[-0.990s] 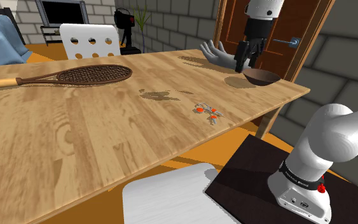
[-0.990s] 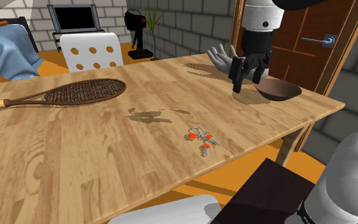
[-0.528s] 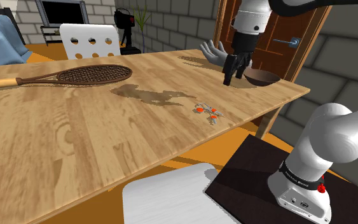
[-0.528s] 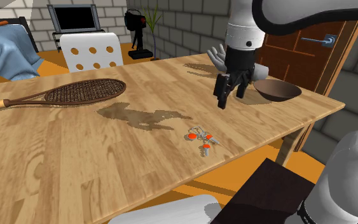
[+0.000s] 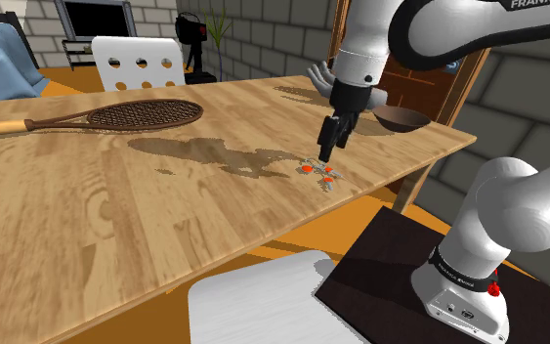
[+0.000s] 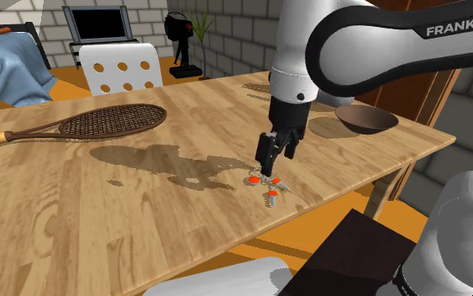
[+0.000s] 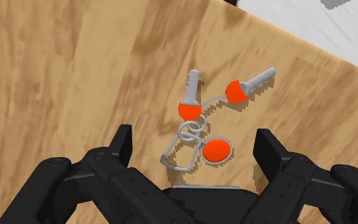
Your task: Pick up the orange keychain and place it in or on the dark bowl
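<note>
The keychain point(image 5: 317, 171) is a silver ring with keys that have orange heads, lying on the wooden table point(image 5: 146, 225) near its front edge. My black gripper point(image 5: 326, 147) hangs just above it, pointing down, fingers open. In the wrist view the keychain point(image 7: 189, 110) lies between and a little ahead of the spread fingertips point(image 7: 123, 137), untouched. From the second exterior view, the gripper point(image 6: 268, 160) hovers right over the keychain point(image 6: 265, 187). The dark brown bowl point(image 5: 401, 119) stands empty near the table's far right corner, well clear of the gripper; it also shows as the bowl point(image 6: 366, 118).
A brown racket point(image 5: 116, 115) lies across the table's far left part. A grey hand-shaped object point(image 5: 321, 80) sits behind the arm near the bowl. A white chair point(image 5: 138, 64) stands beyond the table. The table's edge runs close in front of the keychain point(image 7: 336, 70).
The arm has swung from beside the bowl toward the keychain and come down over it. Its shadow has slid across the table. The fingers stayed open.
</note>
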Robot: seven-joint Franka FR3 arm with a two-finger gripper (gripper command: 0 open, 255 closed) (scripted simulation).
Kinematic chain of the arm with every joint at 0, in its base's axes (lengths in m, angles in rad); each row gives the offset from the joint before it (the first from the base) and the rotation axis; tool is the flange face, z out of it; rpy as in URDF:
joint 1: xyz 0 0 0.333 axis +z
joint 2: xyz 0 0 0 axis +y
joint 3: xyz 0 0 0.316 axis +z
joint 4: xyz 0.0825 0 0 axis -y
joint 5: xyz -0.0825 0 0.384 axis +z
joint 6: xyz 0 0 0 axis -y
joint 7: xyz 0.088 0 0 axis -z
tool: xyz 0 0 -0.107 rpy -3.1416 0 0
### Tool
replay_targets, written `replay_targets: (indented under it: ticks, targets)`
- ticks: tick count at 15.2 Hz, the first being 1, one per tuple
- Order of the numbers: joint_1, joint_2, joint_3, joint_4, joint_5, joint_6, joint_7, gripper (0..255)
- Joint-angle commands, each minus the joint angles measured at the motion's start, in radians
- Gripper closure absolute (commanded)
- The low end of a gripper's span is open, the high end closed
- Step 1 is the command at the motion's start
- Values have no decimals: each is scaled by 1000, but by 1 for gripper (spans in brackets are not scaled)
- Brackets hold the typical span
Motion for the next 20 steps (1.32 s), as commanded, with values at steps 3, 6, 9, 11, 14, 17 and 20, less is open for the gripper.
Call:
replay_targets:
  ticks: [3, 6, 9, 11, 14, 17, 20]
  targets:
    - [5, 12, 9, -44, 9, 58, -2, 0]
    - [7, 25, 16, -83, 14, 111, -3, 0]
    - [7, 25, 16, -83, 14, 111, -3, 0]
    - [7, 25, 16, -83, 14, 111, -3, 0]
    - [7, 26, 16, -83, 14, 111, -3, 0]
    - [6, 26, 16, -82, 13, 111, -3, 255]
    - [5, 30, 14, -87, 12, 119, -7, 255]
